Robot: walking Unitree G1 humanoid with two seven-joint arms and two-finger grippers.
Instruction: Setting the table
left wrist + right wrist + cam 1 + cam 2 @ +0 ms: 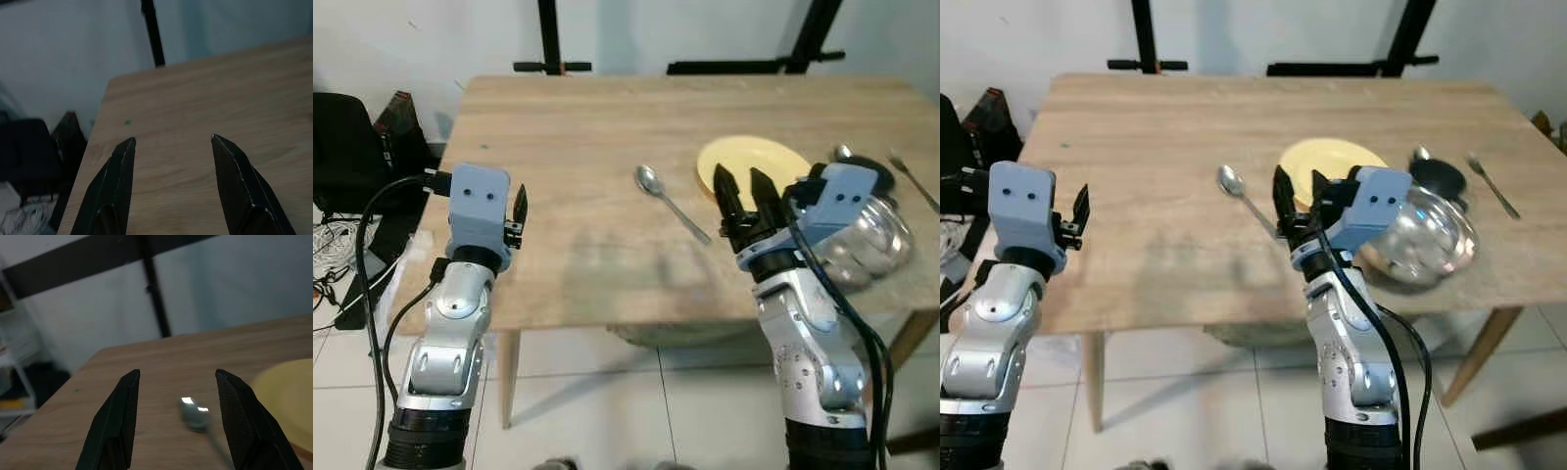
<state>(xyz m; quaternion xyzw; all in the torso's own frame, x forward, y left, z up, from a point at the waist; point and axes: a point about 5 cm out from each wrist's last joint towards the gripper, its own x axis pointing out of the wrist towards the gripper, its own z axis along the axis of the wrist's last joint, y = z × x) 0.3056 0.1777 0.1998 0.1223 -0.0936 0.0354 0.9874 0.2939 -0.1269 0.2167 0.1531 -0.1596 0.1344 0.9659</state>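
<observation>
One wooden surface (578, 147) carries one yellow plate (754, 162), one metal bowl (1425, 235) at its right front edge, one spoon (668, 201) left of the plate and one fork (1494, 184) far right. The right gripper (744, 191), fingers apart, hovers over the plate's near rim; its wrist view shows the spoon between the fingers. The left gripper (173, 161), also spread, hangs over bare wood.
</observation>
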